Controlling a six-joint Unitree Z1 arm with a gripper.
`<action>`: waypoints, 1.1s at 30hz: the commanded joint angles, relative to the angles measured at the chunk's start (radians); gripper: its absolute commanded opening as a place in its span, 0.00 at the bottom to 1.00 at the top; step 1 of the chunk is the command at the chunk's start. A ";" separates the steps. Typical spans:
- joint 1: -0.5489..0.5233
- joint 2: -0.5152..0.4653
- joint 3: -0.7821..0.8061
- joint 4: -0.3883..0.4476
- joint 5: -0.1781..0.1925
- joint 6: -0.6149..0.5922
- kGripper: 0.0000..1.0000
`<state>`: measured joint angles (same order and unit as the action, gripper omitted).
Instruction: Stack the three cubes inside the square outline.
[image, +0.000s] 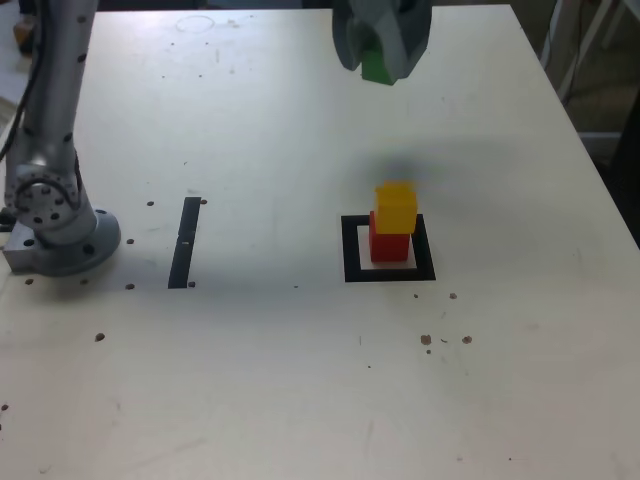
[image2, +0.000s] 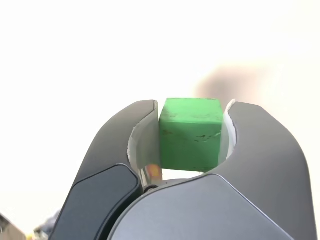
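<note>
My gripper (image: 380, 62) hangs high over the far part of the table, shut on the green cube (image: 377, 66). In the wrist view the green cube (image2: 190, 134) sits squeezed between the two grey jaws, with my gripper (image2: 192, 131) closed around it. Below and nearer the camera, the yellow cube (image: 396, 207) rests on the red cube (image: 388, 243). That red cube stands inside the square outline (image: 350, 250), a thick black frame with a pale interior. The held cube is well above the stack and farther back than it.
The arm's grey base (image: 55, 225) stands at the exterior view's left edge. A thin black strip (image: 185, 242) lies on the pale table (image: 300, 380) between the base and the outline. Small dark specks dot the surface.
</note>
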<state>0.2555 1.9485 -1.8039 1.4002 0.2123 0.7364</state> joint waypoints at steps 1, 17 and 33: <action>-0.081 -0.148 0.032 0.020 -0.005 -0.235 0.19; -0.477 -0.124 -0.074 0.182 0.007 -0.868 0.19; -0.450 0.026 -0.109 0.194 -0.031 -0.951 0.19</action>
<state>-0.2041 1.9629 -1.9226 1.5907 0.1875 -0.2131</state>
